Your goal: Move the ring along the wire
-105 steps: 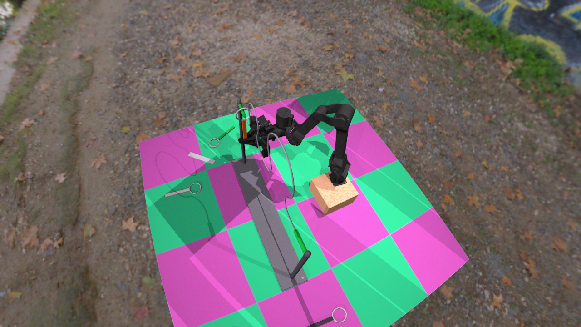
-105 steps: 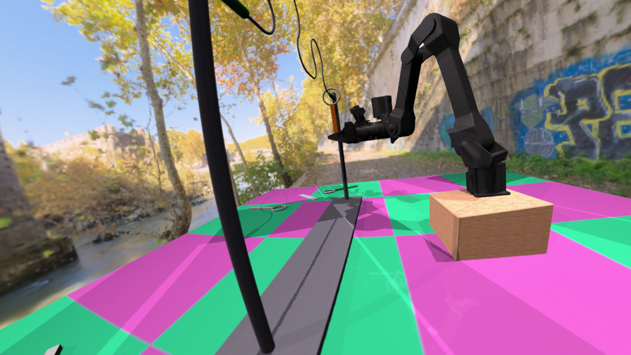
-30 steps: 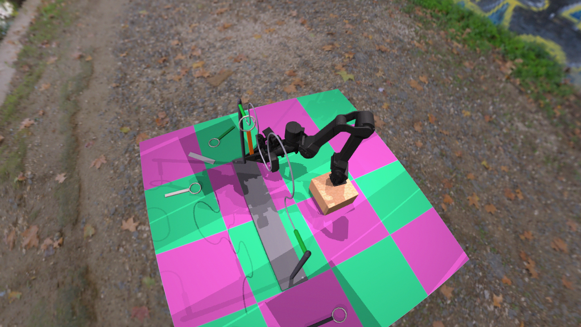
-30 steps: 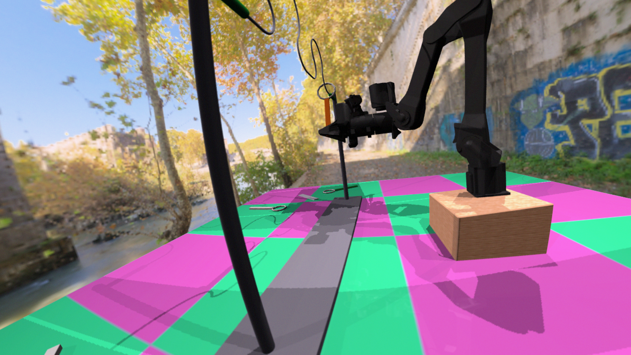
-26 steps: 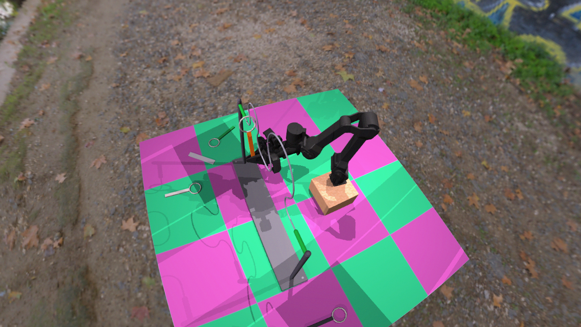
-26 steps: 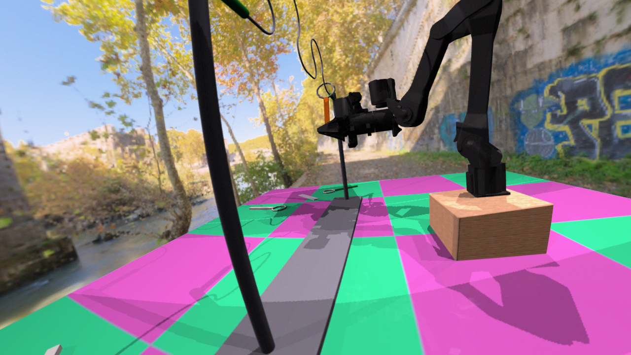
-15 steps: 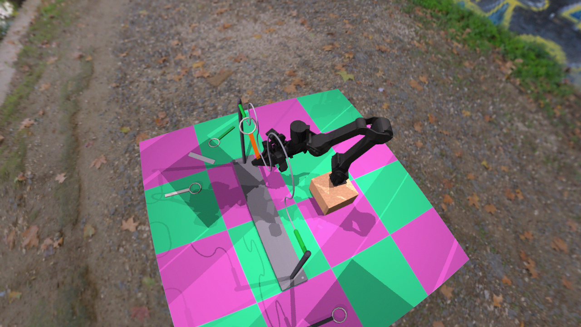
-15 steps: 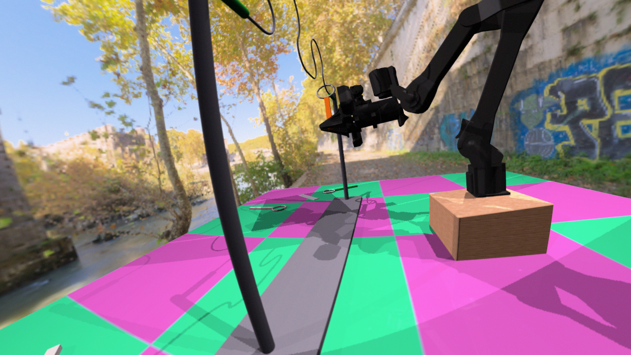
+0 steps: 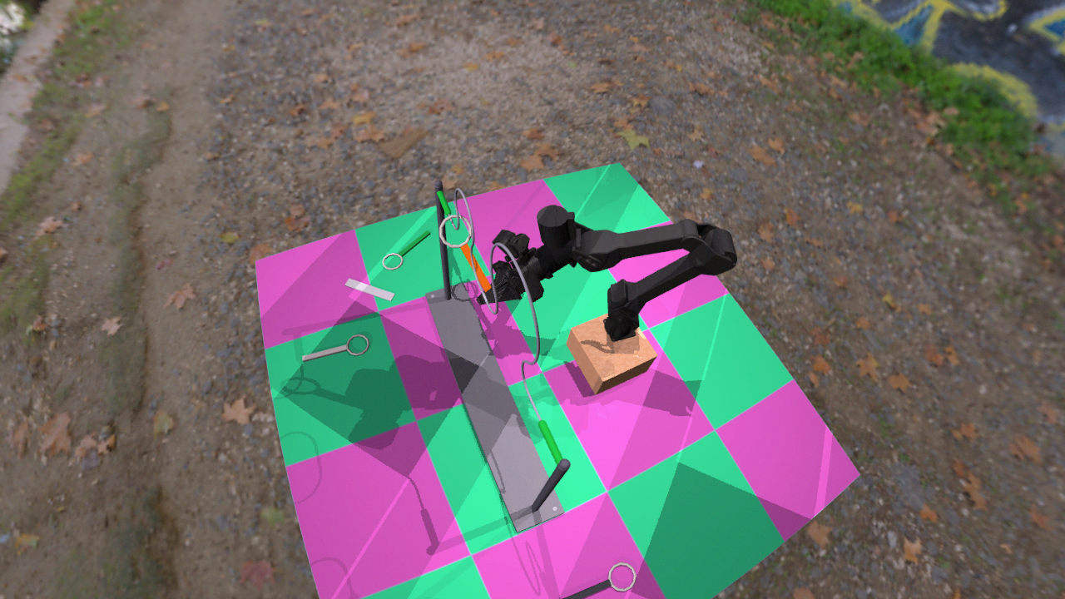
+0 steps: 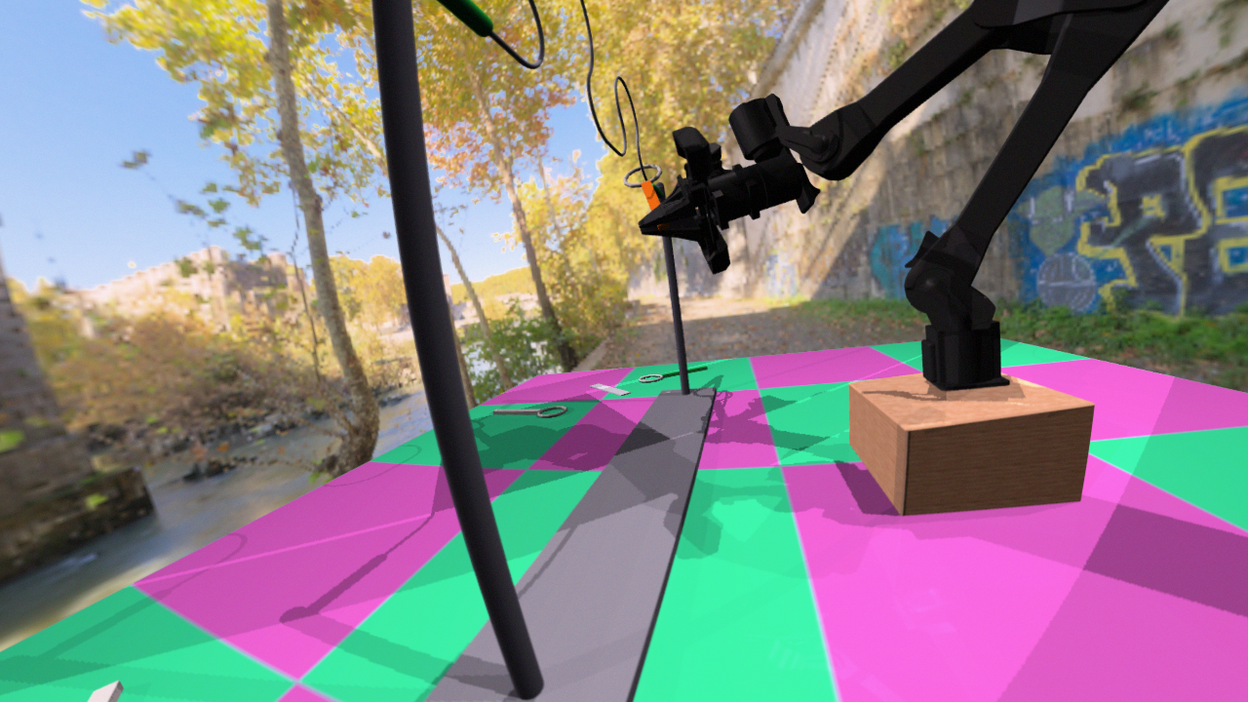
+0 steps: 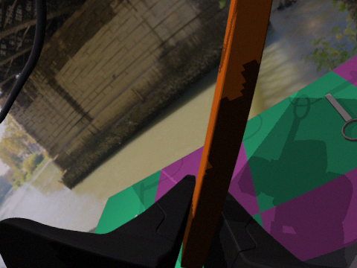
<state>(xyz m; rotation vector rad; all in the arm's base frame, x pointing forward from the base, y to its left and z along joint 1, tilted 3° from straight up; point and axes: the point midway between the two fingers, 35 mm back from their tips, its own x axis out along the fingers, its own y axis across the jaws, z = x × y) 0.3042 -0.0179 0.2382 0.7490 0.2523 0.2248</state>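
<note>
The ring (image 9: 440, 231) (image 10: 641, 186) is beyond the inner end of the far green part (image 9: 444, 202), around the start of the thin grey wire (image 9: 537, 320) (image 11: 39, 37) as far as I can see. Its orange handle (image 9: 475, 265) (image 10: 648, 193) (image 11: 238, 93) slants down to my gripper (image 9: 487, 294) (image 10: 643, 226) (image 11: 199, 184), which is shut on its lower end. In the top view a wire loop crosses in front of the gripper; the clearance cannot be told. The other green part (image 9: 549, 441) (image 10: 466, 16) is at the near post (image 9: 551, 485) (image 10: 418, 261). The ring is out of the wrist view.
The far post (image 9: 444, 256) (image 10: 674, 296) stands close beside the ring. The grey base plate (image 9: 491, 402) joins both posts. The arm stands on a wooden block (image 9: 625, 372) (image 10: 986, 462). Loose flat ring tools and a white strip (image 9: 369, 289) lie on the checkered surface.
</note>
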